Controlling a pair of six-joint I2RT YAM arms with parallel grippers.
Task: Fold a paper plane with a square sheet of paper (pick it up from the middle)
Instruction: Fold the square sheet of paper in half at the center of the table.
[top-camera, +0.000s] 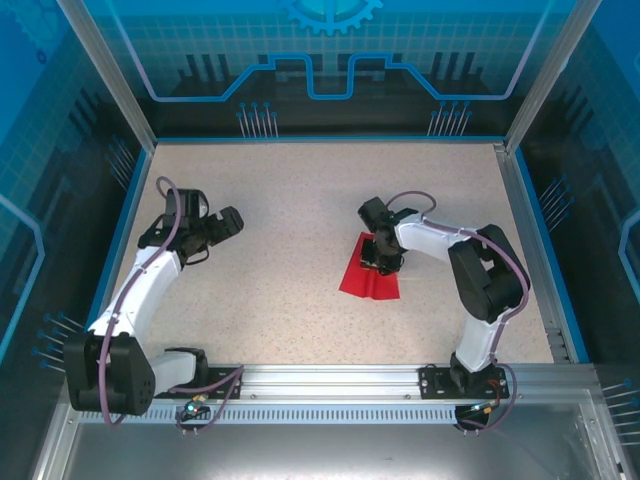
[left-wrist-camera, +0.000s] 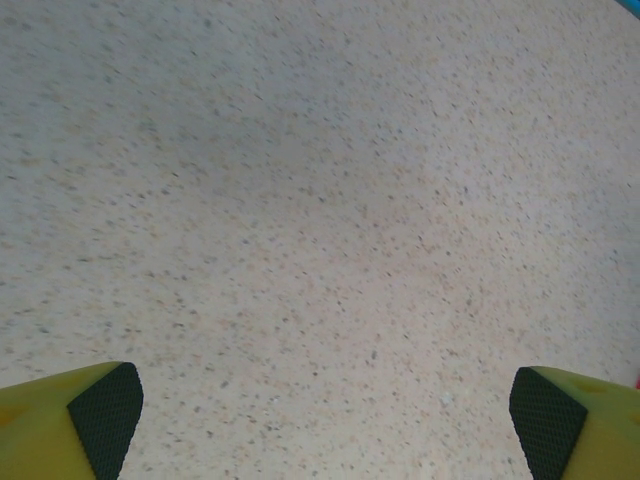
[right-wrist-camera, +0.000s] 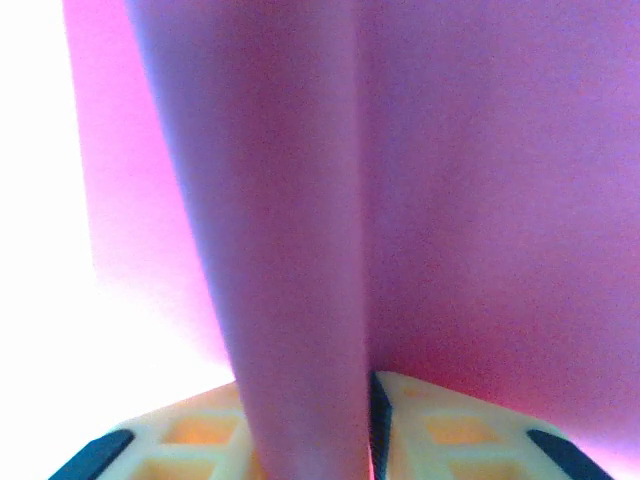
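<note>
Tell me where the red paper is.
In the top view the red sheet of paper lies right of centre on the table, under the right gripper, which pinches a raised fold of it.

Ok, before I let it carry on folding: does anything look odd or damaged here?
Only the square sheet of paper: it is not flat. The right gripper pinches a raised ridge of it between its fingers, which fits the fold. No tear shows. The left gripper hangs open over bare table.

The sheet of paper (top-camera: 368, 284) lies on the table (top-camera: 300, 190), right of centre, beneath the right gripper (top-camera: 381, 256); the left gripper (top-camera: 216, 232) is well apart, leftward.
</note>
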